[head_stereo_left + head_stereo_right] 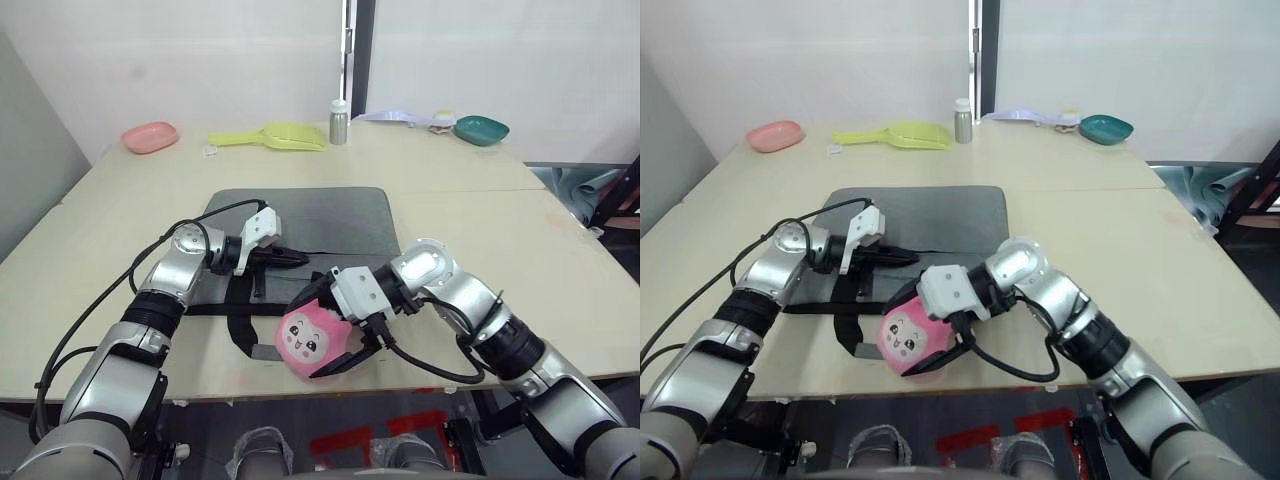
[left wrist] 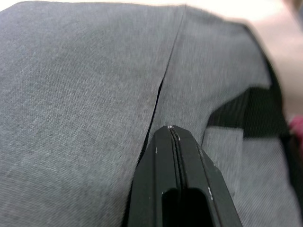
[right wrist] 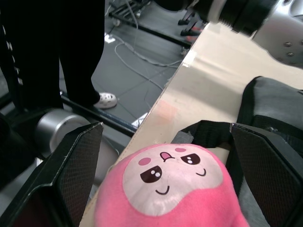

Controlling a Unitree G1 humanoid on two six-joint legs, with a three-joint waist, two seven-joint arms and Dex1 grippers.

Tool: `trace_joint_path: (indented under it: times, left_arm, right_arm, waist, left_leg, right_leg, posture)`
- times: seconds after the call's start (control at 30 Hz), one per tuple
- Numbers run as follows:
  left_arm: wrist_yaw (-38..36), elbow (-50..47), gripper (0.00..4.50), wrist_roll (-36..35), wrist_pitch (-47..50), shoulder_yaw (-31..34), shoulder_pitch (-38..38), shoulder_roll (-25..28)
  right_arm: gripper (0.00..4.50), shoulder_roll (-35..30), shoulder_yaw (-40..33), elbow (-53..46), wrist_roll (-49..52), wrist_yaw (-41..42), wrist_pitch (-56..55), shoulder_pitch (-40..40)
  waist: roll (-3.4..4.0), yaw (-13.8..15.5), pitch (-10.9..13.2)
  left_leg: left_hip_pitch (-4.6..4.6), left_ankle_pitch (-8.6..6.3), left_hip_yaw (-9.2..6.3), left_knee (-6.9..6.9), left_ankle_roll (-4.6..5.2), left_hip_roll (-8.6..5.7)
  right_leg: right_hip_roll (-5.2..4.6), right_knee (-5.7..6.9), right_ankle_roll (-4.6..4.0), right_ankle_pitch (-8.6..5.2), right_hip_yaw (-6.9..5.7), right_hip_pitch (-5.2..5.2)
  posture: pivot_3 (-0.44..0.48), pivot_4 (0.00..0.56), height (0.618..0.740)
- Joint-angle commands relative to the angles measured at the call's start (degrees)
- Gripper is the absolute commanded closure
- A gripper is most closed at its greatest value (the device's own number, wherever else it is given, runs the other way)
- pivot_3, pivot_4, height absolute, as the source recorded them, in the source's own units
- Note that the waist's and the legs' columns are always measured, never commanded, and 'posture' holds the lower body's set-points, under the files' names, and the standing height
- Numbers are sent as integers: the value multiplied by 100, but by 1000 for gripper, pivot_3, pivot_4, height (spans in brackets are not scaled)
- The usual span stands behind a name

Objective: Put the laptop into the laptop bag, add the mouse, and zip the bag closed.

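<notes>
The left hand (image 1: 296, 258) is pinched tight, fingers together, lying on the grey bag (image 1: 330, 220) at its zipper line. The right hand (image 1: 335, 345) is spread wide around a pink plush toy (image 1: 310, 340) at the desk (image 1: 480, 230) edge, beside the bag's straps.
</notes>
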Motion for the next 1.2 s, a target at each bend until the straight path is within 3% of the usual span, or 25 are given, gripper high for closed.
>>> trace_joint_path:
  times: [0.03,0.27,0.37,0.6,0.73,0.93,1.2]
  left_arm:
    - [31,341,4500,276,18,-39,59,6]
    - [4,135,4500,309,97,-3,190,54]
    - [26,72,4500,371,88,-10,257,81]
    - [42,-127,4500,408,230,-57,443,100]
    - [53,-174,4500,453,189,-104,574,106]
    - [8,-352,4500,467,134,-197,876,83]
    - [127,-154,4500,570,-171,-221,1180,52]
  right_arm:
    - [28,123,165,590,-472,75,-774,-278]
    - [28,262,379,1399,-1000,135,-1417,-367]
    - [802,276,337,1517,-961,225,-1350,-379]
    - [3330,181,209,1368,-880,302,-1222,-350]
    - [4472,-79,131,971,-789,395,-984,-256]
    - [4472,-763,-19,-242,-519,521,-237,112]
    - [4472,-1642,-439,-1152,-287,460,420,544]
  waist:
    - [0,-4,0]
    - [0,-22,-1]
    - [0,-27,-1]
    - [0,-70,-1]
    - [0,-67,-2]
    - [0,-47,-11]
    - [6,-3,-91]
  left_leg:
    - [12,0,0,3,0,0]
    - [20,0,-7,3,-1,1]
    - [17,0,-6,5,0,0]
    - [16,0,-5,3,0,1]
    - [17,0,-5,1,0,1]
    - [16,0,-2,-16,0,0]
    - [23,0,14,-71,1,0]
  right_leg:
    - [-1,8,0,0,2,7]
    - [-1,32,-4,2,-2,9]
    - [0,25,-5,2,-1,9]
    - [0,17,-7,1,0,10]
    - [0,16,-7,0,0,10]
    - [0,-16,-7,1,-1,15]
    - [1,-75,-6,0,-2,26]
  posture:
    - [0,150,740]
    - [0,150,740]
    - [0,150,740]
    - [0,150,740]
    - [0,150,740]
    - [0,150,740]
    - [0,150,740]
